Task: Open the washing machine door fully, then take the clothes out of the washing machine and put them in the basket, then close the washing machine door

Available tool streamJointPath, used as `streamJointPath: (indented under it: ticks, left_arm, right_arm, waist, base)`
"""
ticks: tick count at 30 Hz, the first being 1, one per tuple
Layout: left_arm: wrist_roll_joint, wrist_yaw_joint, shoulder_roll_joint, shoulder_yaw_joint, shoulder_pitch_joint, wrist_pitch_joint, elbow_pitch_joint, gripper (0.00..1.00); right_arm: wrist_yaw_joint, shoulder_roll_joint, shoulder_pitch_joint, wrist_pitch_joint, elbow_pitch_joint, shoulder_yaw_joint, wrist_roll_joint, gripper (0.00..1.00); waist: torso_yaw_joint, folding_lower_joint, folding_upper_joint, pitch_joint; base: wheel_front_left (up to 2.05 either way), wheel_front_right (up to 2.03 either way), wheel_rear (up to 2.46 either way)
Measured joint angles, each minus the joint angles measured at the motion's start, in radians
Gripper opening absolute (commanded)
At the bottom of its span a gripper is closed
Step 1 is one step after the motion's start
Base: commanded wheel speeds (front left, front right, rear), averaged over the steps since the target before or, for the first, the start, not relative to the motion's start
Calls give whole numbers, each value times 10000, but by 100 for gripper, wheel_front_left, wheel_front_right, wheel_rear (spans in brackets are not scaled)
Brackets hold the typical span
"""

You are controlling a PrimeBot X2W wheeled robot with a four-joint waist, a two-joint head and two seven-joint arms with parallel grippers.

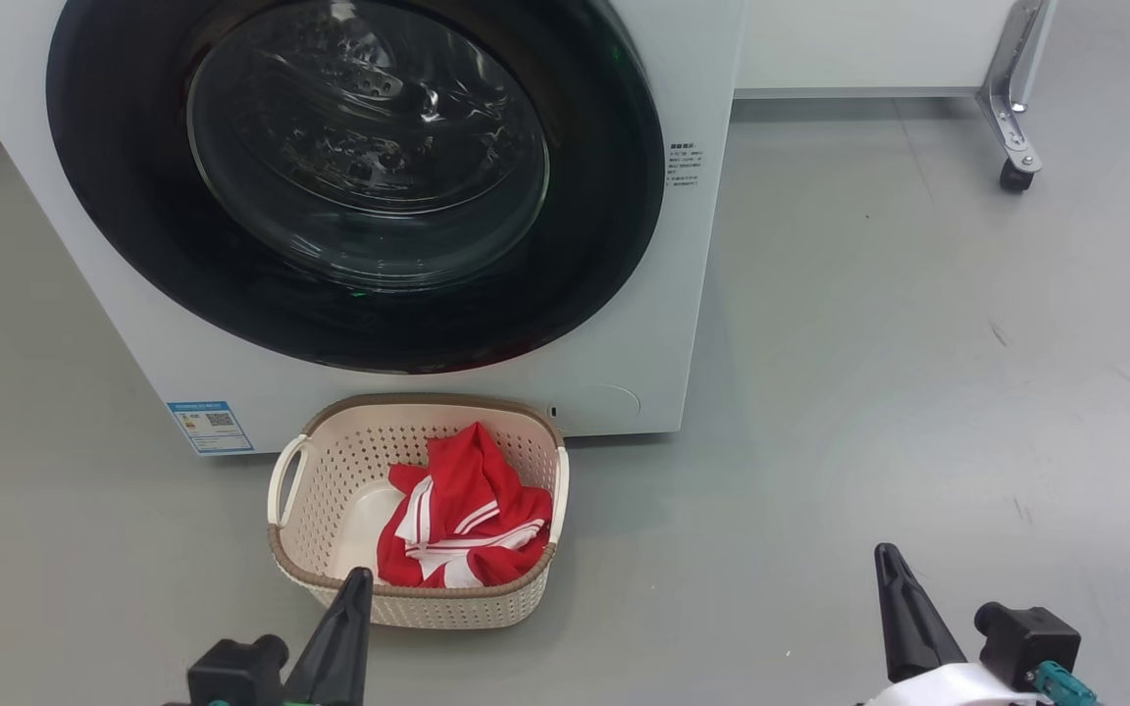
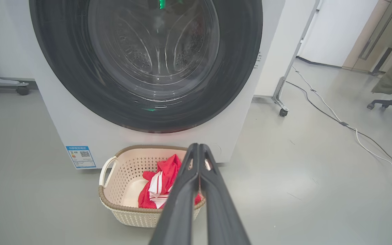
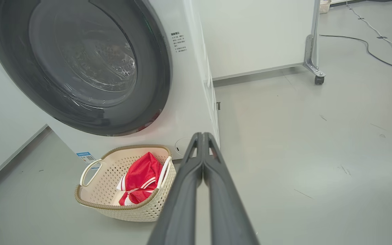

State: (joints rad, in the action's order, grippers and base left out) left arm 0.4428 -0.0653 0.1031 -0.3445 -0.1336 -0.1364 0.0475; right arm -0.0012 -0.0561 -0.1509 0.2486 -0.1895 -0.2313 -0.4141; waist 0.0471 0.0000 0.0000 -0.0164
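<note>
1. The left claw (image 2: 198, 147) is seen pressed fully together with nothing gripped. It hangs near the front rim of the basket (image 1: 428, 401), and no contact with rim or cloth is evident.
2. The right claw (image 3: 202, 135) is likewise pinched flat and empty, held well off to the basket's right above the bare floor (image 1: 869, 392).
3. The clothes (image 1: 467, 515) are heaped inside the basket, toward its right half; bare plastic is shown in its left half.
4. The basket is set on the floor just in front of the washing machine (image 1: 163, 373), presumably so that garments need be carried only a short way.
5. Behind and above the basket, the washing machine door (image 1: 359, 167) lies flush against the front. It is judged shut, so the task appears finished, with both claws parked clear.
</note>
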Motion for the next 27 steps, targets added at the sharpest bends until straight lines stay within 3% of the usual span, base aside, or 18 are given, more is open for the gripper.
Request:
streamJointPath:
  ticks: [27]
  left_arm:
    - [3710, 353, -82, 1014, 93, 447, 209, 0]
  right_arm:
    - [267, -21, 274, -903, 50, 882, -3818, 0]
  waist:
    - [-142, 0, 0, 74]
  base:
    - [0, 0, 0]
